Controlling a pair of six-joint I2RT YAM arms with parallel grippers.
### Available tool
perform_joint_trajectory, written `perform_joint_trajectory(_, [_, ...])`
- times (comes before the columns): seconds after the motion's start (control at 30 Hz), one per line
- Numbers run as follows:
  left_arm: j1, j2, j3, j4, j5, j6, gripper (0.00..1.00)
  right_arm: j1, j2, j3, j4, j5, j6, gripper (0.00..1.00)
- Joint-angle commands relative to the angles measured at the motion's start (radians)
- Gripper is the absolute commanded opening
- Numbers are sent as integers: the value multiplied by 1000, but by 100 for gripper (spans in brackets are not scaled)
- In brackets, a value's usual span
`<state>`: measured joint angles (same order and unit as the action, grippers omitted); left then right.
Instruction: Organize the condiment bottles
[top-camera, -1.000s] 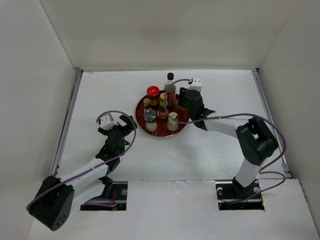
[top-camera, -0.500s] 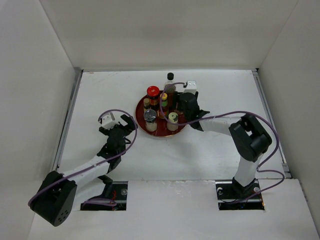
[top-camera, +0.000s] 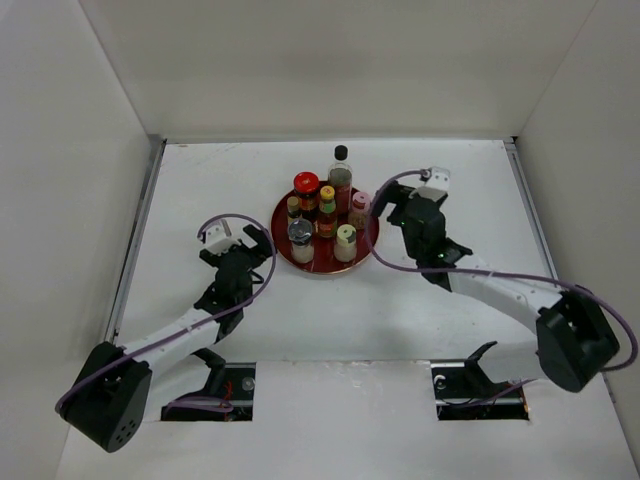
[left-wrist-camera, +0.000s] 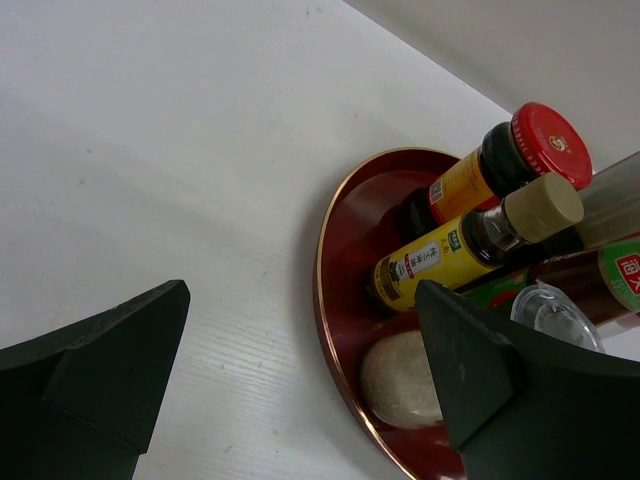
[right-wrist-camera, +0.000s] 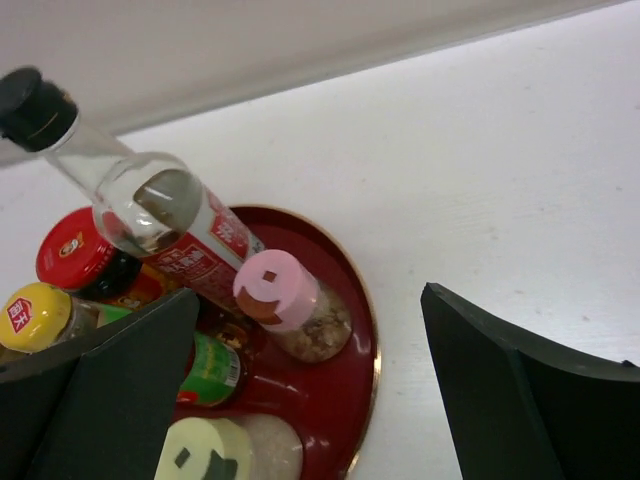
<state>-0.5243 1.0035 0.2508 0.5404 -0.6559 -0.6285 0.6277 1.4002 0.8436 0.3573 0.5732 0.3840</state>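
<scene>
All seven condiment bottles stood upright and close together on the dark red round tray (top-camera: 318, 266), at the middle of the white table (top-camera: 200, 180) towards its far side. On the tray, seen from above:

- The tall black-capped clear bottle (top-camera: 340, 175) stood at 12 o'clock.
- The red-lidded bottle (top-camera: 306, 185) stood at 11 o'clock.
- The slim yellow bottle (top-camera: 293, 207) stood at 10 o'clock.
- The grey-lidded jar (top-camera: 300, 235) stood at 8 o'clock.
- The cream-capped shaker (top-camera: 346, 240) stood at 5 o'clock.
- The pink-capped shaker (top-camera: 360, 205) stood at 2 o'clock.
- The orange-capped sauce (top-camera: 327, 212) stood near the centre.

The left pincer (top-camera: 255, 243) hovered just outside the rim at the tray's 8 o'clock. Its fingers were spread wide and held nothing, and its wrist view looked in at the slim yellow and red-lidded bottles.

The right pincer (top-camera: 392, 212) sat just off the rim at 3 o'clock, also spread wide and empty. In its wrist view the pink-capped shaker stood ahead of the fingertips, clear of both fingers, with the tall clear bottle just behind it.
</scene>
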Motion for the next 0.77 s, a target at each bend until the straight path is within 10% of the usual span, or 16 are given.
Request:
perform_joint_trajectory(0.0, [-7, -12, 47, 0, 10, -8, 100, -36, -101, -134, 25, 79, 119, 100])
perform_joint_trajectory(0.73, [-12, 12, 87, -65, -13, -7, 100, -112, -81, -262, 5, 13, 185, 100])
